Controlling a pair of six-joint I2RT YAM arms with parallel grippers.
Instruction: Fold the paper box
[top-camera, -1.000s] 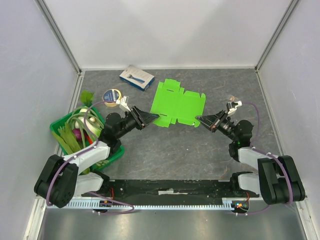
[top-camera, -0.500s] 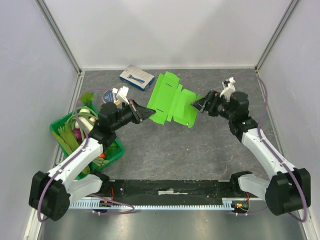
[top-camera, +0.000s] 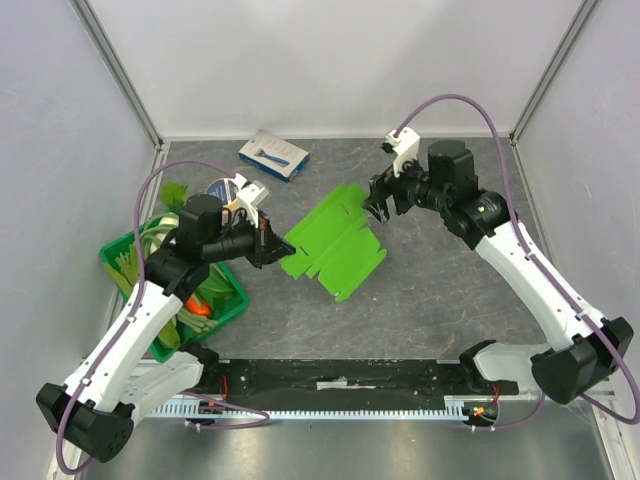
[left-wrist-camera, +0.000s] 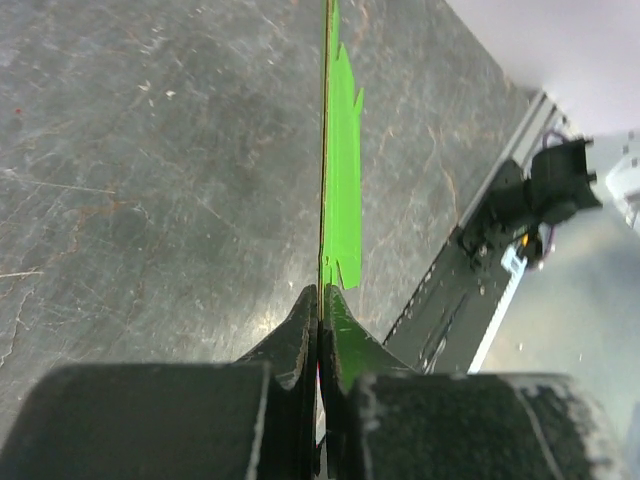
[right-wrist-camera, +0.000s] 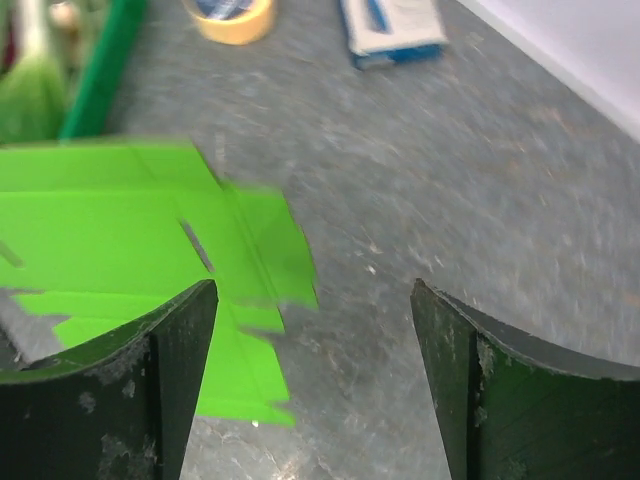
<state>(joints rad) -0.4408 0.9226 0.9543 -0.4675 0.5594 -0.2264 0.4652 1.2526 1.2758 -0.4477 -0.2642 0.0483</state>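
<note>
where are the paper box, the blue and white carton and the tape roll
paper box (top-camera: 335, 245): top external view, middle of the flat card
blue and white carton (top-camera: 273, 155): top external view, its top face
tape roll (right-wrist-camera: 240, 30): right wrist view, its near rim

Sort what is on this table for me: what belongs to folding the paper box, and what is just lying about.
For the job:
- paper box, lime green, still flat
- left pincer, shut on the box's edge
- right pincer, open, holding nothing

Lying about:
- green crate
- tape roll
- blue-and-white carton
</note>
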